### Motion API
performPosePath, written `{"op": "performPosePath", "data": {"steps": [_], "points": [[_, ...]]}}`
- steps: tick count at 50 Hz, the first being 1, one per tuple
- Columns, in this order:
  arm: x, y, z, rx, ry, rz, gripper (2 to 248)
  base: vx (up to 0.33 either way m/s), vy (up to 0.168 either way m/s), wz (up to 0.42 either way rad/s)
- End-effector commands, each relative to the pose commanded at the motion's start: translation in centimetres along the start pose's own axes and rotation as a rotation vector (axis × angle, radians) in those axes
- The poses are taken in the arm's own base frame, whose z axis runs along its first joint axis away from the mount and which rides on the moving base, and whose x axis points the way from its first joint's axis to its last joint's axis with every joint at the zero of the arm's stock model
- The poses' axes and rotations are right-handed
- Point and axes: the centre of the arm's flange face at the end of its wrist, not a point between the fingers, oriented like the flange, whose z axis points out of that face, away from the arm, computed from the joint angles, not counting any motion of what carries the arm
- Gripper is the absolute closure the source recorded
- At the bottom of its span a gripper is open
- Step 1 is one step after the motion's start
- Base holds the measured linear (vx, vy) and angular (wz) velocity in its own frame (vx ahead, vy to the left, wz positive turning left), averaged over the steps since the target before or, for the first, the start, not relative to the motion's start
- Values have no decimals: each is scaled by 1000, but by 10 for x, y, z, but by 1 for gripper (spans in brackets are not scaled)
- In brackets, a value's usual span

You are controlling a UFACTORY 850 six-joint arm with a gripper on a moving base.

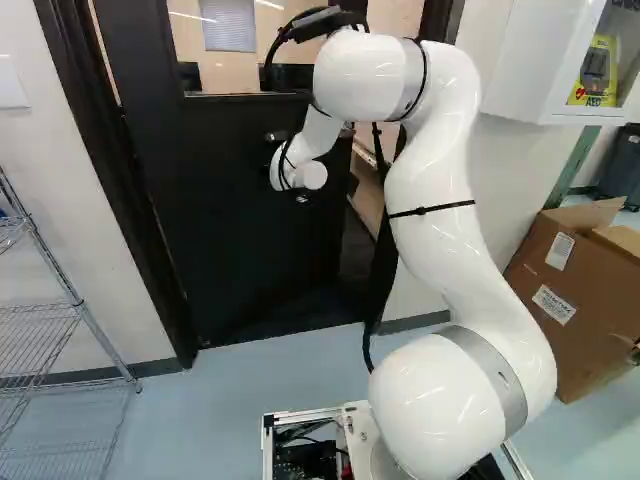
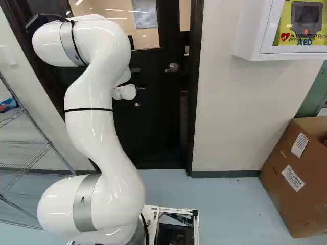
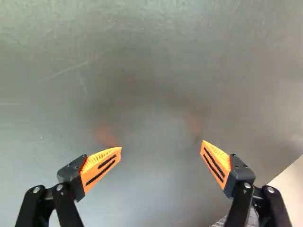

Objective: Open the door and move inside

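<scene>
My gripper (image 2: 139,96) stands with its fingers (image 3: 102,165) wide apart and nothing between them, facing the dark face of the door (image 2: 158,122). The door stands ajar ahead of the arm, its handle (image 2: 172,68) near the free edge; contact I can't quite judge from here.

From where I'm standing, the floor (image 1: 235,400) is a smooth pale blue, with a few small dark specks near the wall. A wire rack (image 1: 80,300) stands on it at the left of the left base view, its post coming down near the wall. Over at the right sits a big brown cardboard box (image 2: 294,173), its top flaps raised, two white labels on its side. Beyond it I can see a dark bin (image 1: 622,165). Nearest me, the arm's metal-framed base (image 2: 195,227) sits low over the floor.
</scene>
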Motion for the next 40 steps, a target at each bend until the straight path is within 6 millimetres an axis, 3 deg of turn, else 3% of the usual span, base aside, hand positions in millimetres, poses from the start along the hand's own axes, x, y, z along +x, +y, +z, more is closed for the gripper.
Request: {"op": "performPosePath", "data": {"steps": [10,18,29,40], "points": [[1,-9,21,12,18,-4,3,0,0,0],[2,-11,26,16,24,-5,3,0,0,0],[2,-11,26,16,24,-5,3,0,0,0],[1,-4,10,6,8,-2,3,0,0,0]]}}
